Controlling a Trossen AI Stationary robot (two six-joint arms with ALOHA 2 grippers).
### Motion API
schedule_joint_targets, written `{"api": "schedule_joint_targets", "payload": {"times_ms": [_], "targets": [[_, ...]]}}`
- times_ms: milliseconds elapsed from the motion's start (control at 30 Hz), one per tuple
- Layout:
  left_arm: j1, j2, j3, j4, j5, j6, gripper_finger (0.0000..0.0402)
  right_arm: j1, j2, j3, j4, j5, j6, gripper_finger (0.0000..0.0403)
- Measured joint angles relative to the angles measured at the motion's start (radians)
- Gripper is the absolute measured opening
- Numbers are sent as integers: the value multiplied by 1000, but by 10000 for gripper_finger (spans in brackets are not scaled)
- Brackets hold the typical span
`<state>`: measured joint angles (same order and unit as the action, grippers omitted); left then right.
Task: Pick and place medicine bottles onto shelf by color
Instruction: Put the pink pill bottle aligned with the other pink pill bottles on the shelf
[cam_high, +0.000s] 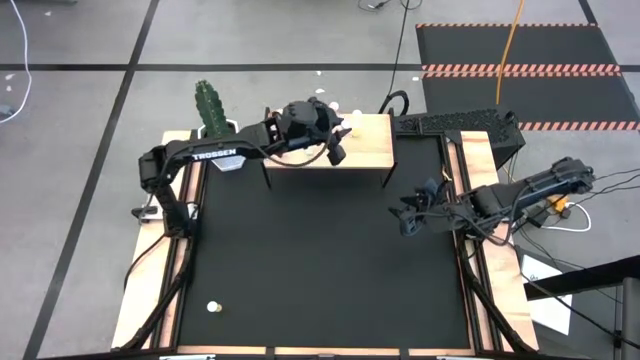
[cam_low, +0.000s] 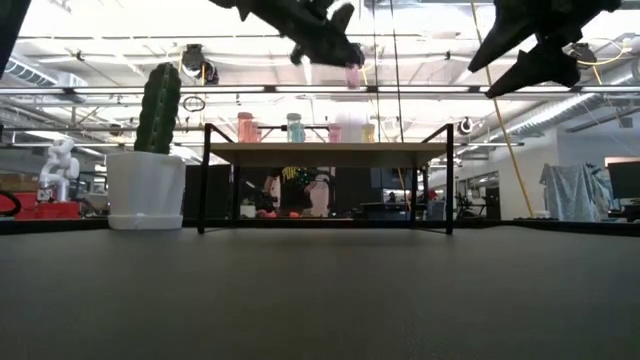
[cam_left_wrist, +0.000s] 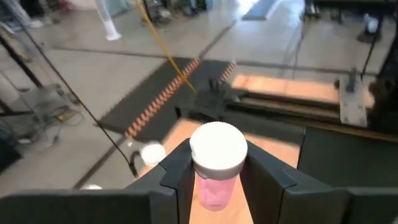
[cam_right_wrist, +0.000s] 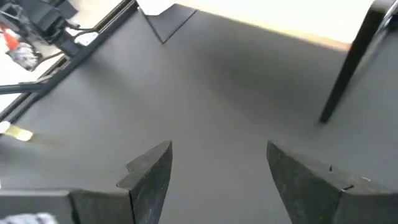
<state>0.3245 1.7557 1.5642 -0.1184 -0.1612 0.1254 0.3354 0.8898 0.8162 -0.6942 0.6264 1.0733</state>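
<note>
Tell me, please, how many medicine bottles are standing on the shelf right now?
4 show in a row on the shelf, seen from table level: first pink bottle, blue bottle, second pink bottle, yellow bottle. Others may be hidden behind. The left gripper holds another pink bottle above.

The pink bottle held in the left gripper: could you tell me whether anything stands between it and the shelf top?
Nothing visible does. The left gripper holds the pink bottle above the shelf; the bottles already standing there sit to the side.
</note>
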Motion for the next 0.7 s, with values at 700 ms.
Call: {"api": "schedule_joint_targets", "payload": {"times_ms": [700], "targets": [[-85,-55,-3,279,456,-338,113,-268,0,0,891,-169,-970,255]]}}
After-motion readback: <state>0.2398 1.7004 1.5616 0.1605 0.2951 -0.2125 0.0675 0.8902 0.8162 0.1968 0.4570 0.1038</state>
